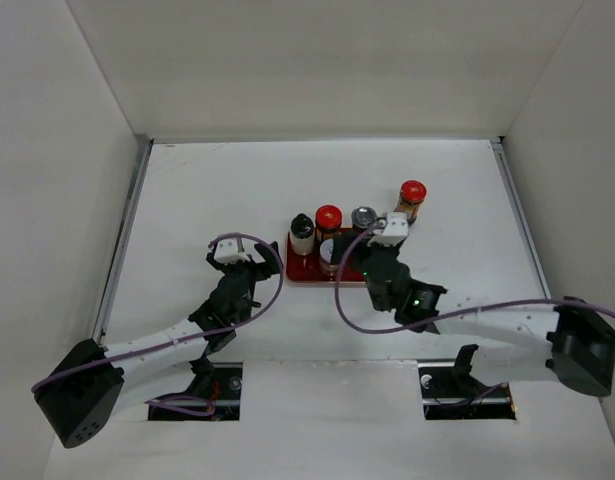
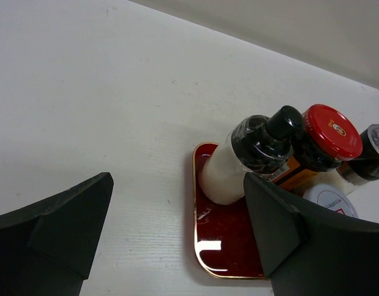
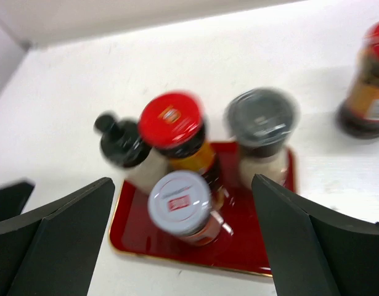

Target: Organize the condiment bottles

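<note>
With right gripper wide and empty over red tray, left gripper wide too, rise clear, then clasp stray red-capped jar below its cap.

Top cam looks down on the red tray from high up. Left wrist cam's low at its left, right one's close over its near edge. All share its condiment bottles.
</note>
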### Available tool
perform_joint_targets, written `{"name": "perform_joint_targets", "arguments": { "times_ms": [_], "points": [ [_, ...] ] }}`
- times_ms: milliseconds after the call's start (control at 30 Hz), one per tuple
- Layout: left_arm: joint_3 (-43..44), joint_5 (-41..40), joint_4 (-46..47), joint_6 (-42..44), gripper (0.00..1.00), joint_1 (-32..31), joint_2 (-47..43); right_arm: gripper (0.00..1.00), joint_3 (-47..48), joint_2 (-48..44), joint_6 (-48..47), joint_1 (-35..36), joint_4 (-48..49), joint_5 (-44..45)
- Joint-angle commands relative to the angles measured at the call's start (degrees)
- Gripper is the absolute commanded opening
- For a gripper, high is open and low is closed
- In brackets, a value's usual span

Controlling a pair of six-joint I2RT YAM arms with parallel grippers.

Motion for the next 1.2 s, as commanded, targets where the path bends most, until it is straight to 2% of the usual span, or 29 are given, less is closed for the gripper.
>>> {"name": "perform_joint_targets", "arguments": {
  "times_ms": [0, 133, 267, 367, 500, 767, 933, 1167],
  "points": [
    [-0.57, -0.54, 3.32, -0.74, 0.88, -0.62, -1.04, 1.0, -3.97, -7.8, -0.02, -5.98, -1.19, 2.64],
    [-0.31, -0.37, 3.41, -1.0, 0.88, -0.88, -0.08, 1.0, -0.48, -9.76, -0.54, -20.38, -8.02, -3.41],
    [-0.39, -0.19, 3.67, -1.0, 0.88, -0.19, -0.08, 1.0, 9.62, -1.34, -2.39, -33.85, -15.34, -9.48],
    [-0.57, -0.01, 3.67, -1.0, 0.88, -0.18, -0.16, 1.0, 17.88, 7.53, -4.93, -39.04, -19.38, -15.71],
    [-0.31, 0.6, 3.67, -0.91, 0.88, 0.34, 0.63, 1.0, 24.04, 16.24, -7.83, -40.46, -19.21, -22.31],
    [-0.22, 1.57, 4.37, -1.09, 0.88, 1.66, 1.77, 1.0, 27.48, 24.96, -6.7, -43.72, -19.39, -21.63],
    [-0.31, 0.96, 4.55, -1.17, 0.88, 0.61, 1.07, 1.0, 26.61, 26.19, -6.26, -43.45, -19.3, -20.84],
    [-0.04, 1.04, 4.98, -1.53, 0.88, 0.96, 2.46, 1.0, 21.43, 22.42, -6.53, -43.89, -15.26, -20.56]
  ]
}}
